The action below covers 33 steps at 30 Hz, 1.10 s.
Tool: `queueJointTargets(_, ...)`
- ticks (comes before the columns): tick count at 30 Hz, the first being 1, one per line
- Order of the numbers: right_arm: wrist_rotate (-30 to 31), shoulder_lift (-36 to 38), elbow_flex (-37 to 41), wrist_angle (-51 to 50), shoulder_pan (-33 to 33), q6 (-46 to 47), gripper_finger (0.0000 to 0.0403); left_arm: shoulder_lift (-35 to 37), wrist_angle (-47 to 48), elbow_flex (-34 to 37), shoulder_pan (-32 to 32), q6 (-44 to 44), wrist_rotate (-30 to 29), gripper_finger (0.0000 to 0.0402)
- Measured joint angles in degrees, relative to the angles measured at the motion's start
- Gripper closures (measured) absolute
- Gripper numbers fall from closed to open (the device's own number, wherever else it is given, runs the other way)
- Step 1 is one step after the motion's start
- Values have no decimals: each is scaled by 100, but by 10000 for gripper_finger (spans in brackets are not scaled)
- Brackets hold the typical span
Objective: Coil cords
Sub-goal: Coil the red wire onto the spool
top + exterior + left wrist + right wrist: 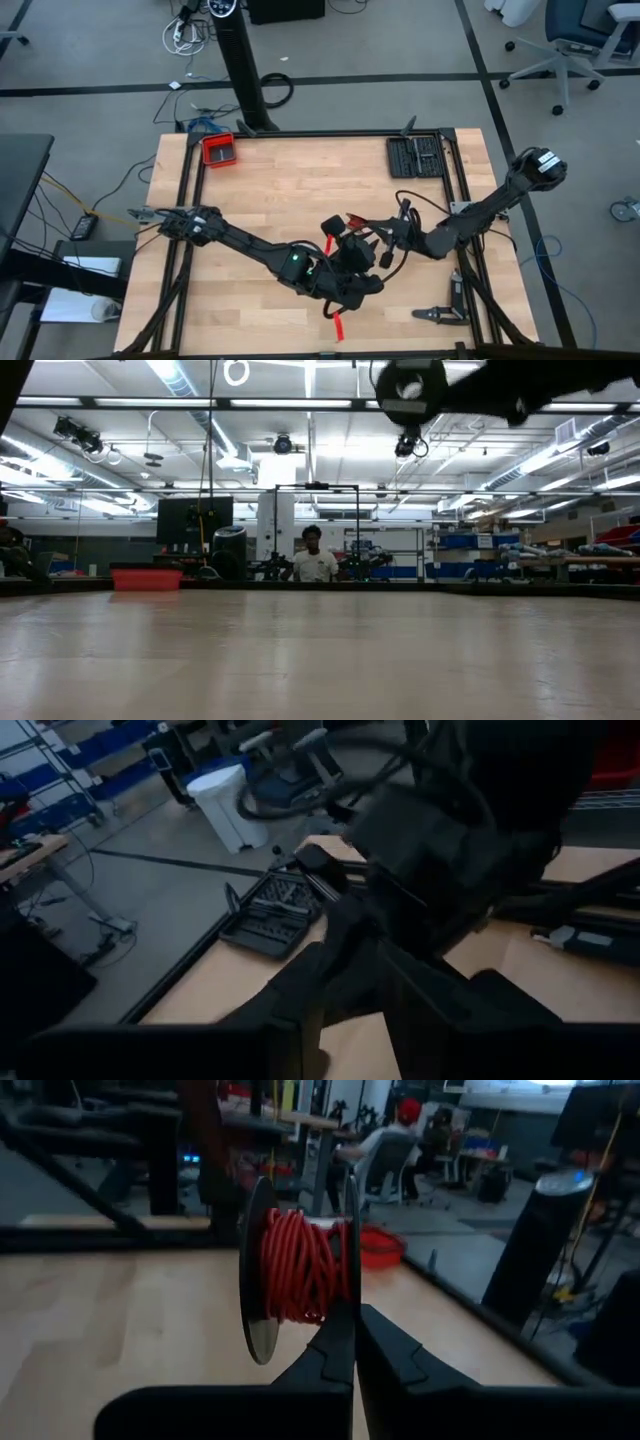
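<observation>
Two closed fingers of the right gripper (352, 1342) pinch the spool (300, 1268) of red cord (298, 1266) at frame centre, probably steadying it for winding, while the left gripper (352, 262) stands partly open nearby, its hold unclear.

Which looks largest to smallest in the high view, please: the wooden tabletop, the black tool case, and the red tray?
1. Wooden tabletop, by far the largest.
2. Black tool case near the far right corner.
3. Red tray at the far left corner, somewhat smaller than the case.
</observation>
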State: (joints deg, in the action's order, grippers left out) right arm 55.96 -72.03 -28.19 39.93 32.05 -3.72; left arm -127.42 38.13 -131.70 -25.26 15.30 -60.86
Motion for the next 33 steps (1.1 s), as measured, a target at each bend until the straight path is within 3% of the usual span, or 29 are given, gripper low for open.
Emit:
queueJointTargets(7,40,-4,768,-35,325,1337,403,-39,-32,169,-31,329,132,301)
queueJointTargets(16,-571,-4,1489,-713,648,3345,403,-94,-1313,1412,-28,613,92,301)
queueJointTargets(25,-879,-4,1729,-759,798,3602,403,-92,-1522,1622,-104,633,-38,301)
queueJointTargets(33,-1799,-4,1891,-1551,798,4338,403,-92,-533,1624,-203,1851,756,301)
